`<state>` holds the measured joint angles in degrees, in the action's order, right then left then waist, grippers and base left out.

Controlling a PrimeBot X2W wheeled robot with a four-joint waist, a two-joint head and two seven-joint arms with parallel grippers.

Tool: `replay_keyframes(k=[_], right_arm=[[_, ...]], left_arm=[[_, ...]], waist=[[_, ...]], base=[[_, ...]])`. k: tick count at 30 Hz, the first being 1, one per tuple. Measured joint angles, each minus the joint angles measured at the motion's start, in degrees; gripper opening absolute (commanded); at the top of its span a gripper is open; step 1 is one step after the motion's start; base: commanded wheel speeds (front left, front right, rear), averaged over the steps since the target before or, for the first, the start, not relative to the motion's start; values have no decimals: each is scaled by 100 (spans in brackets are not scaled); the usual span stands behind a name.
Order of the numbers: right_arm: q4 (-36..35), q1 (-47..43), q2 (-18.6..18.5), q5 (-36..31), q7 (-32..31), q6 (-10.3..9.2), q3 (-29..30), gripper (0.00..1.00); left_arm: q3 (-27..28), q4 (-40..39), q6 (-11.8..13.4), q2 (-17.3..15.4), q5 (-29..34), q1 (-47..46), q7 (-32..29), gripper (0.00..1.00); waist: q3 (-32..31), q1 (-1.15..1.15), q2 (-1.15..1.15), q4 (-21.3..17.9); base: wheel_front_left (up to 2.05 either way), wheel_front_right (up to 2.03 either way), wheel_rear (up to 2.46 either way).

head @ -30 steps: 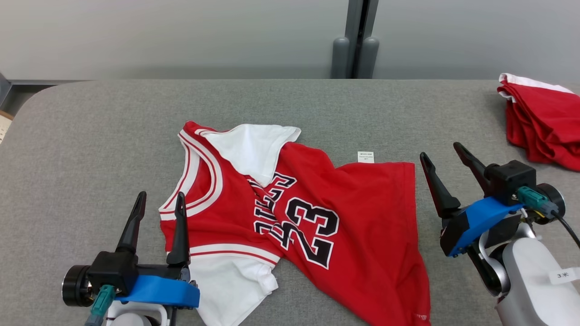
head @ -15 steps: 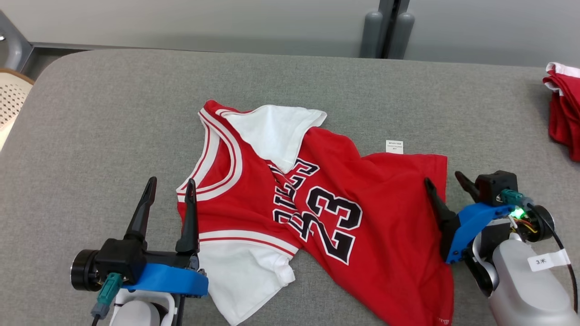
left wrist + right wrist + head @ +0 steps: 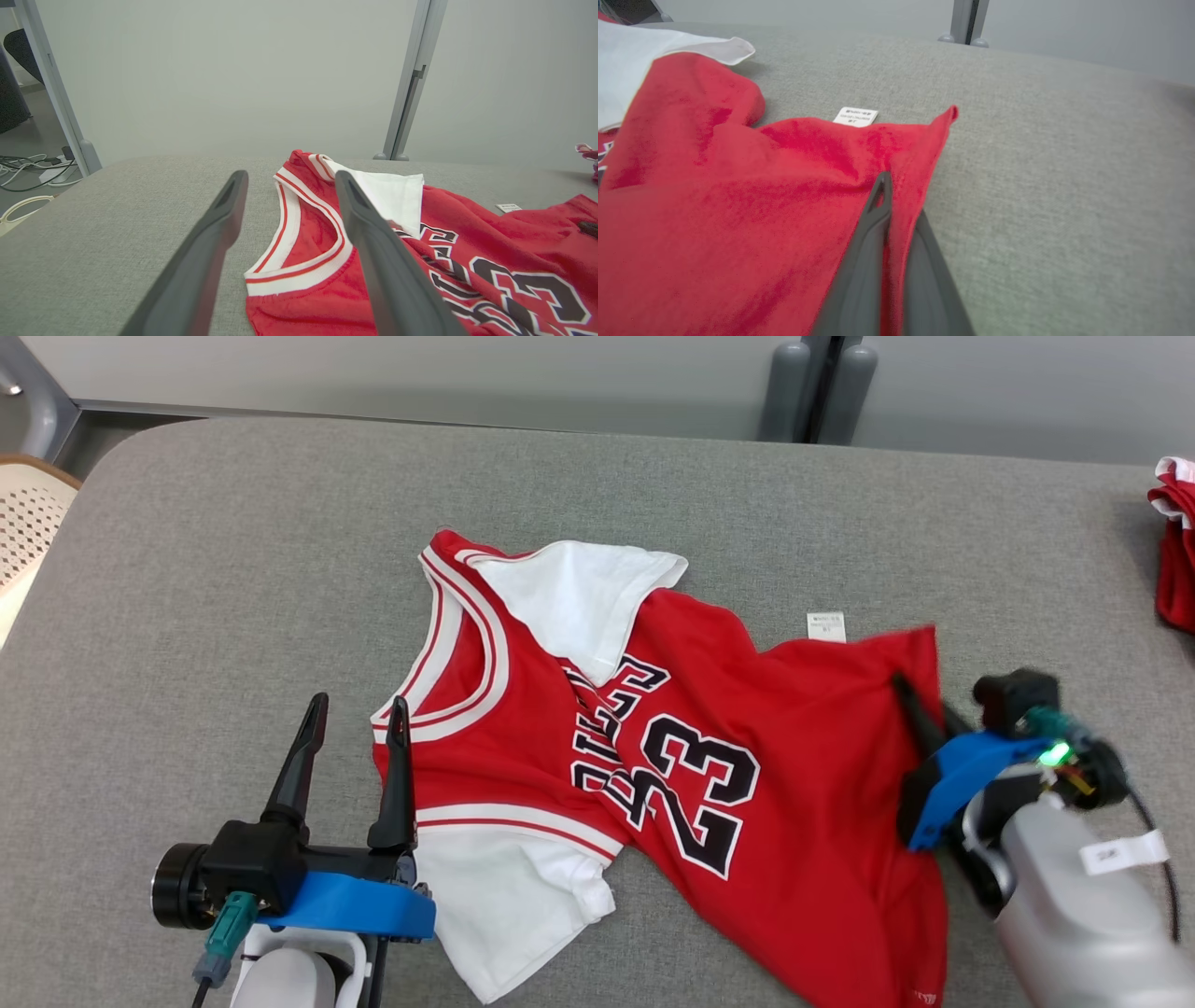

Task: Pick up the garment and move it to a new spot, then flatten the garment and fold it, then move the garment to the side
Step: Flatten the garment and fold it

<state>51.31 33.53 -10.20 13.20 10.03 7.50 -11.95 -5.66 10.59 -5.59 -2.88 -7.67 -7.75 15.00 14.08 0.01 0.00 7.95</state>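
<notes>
While the red number 23 jersey lies rumpled across the middle of the grey worktop, neckline toward the left of the head view and hem toward the right, the right gripper has its fingers pressed together on the hem's right edge, just below the cloth's upper right corner. In the right wrist view one finger lies on top of the red fabric and the other beneath it, so a fold of hem is pinched between them. The corner beyond peaks up slightly. Gripping an outer edge looks chosen so the jersey can be lifted and carried without bunching its middle.

The left gripper sits at the lower left with its fingers wide apart, holding nothing. One finger is over bare worktop and the other over the striped band by the neckline; I cannot tell whether it touches the cloth. It seems poised to take the collar end.

One white sleeve flops over the chest lettering and the other is crumpled at the lower left, so flattening is not yet done. A white care label shows just above the hem. Another red garment lies well apart at the far right edge.
</notes>
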Motion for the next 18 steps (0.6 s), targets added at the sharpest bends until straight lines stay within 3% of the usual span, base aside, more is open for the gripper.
replay_keyframes(k=[6,18], right_arm=[[-75,685,-486,171,222,-1,102,0],[444,2130,-1180,198,-122,-1,-44,0]], left_arm=[[-78,3,1,1,-43,-35,0,100],[-321,40,-2,-1,-145,-227,0,100]], waist=[[6,-1,0,-4],[225,0,0,420]], base=[[0,0,0],[0,0,0]])
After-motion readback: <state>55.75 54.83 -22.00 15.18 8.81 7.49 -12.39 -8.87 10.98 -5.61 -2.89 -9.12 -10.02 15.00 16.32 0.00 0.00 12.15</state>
